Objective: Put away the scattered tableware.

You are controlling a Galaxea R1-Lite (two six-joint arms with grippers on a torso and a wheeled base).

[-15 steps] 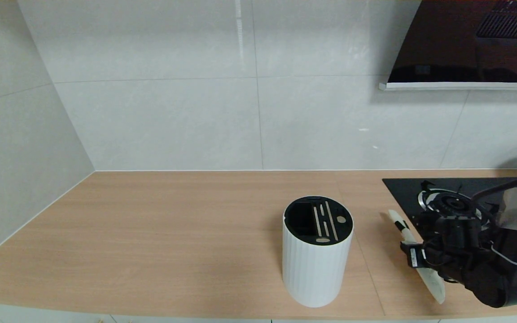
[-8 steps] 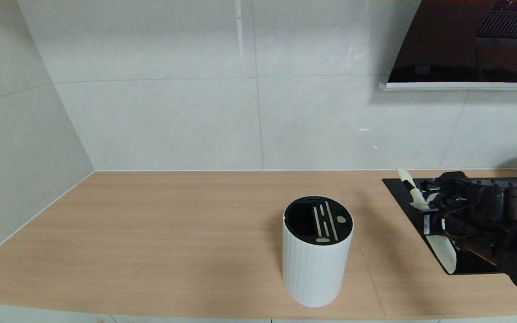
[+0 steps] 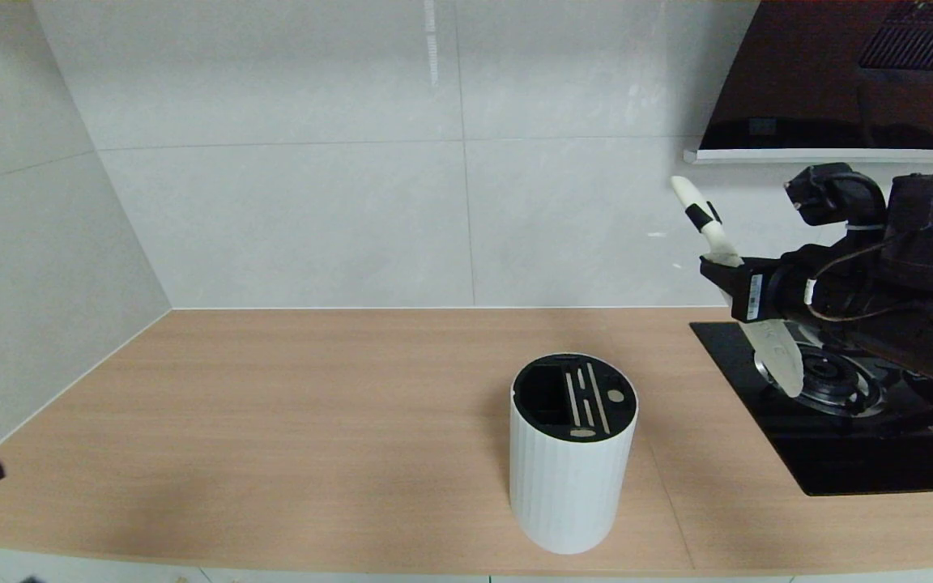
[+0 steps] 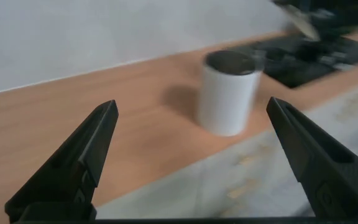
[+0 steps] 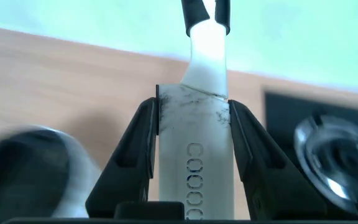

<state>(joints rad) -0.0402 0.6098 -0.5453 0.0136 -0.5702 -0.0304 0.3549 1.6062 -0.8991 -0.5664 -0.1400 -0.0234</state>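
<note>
Nearest us, by the counter's (image 3: 272, 421) front edge on the left, the left gripper (image 4: 191, 112) hangs with its fingers spread wide, holding nothing. The white slotted holder (image 3: 570, 470) stands upright mid-counter. Farther right and well apart from it, the right gripper (image 3: 746, 298) is clamped on the white knife (image 3: 778, 356), blade down and tilted, above the hob (image 3: 839, 461). We judge the main risk to be the tilted blade missing the narrow slots, striking the holder's top and toppling it.

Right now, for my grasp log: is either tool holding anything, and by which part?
The right tool is shut on the knife, by the blade's top below the handle; the left tool is open, empty.
</note>
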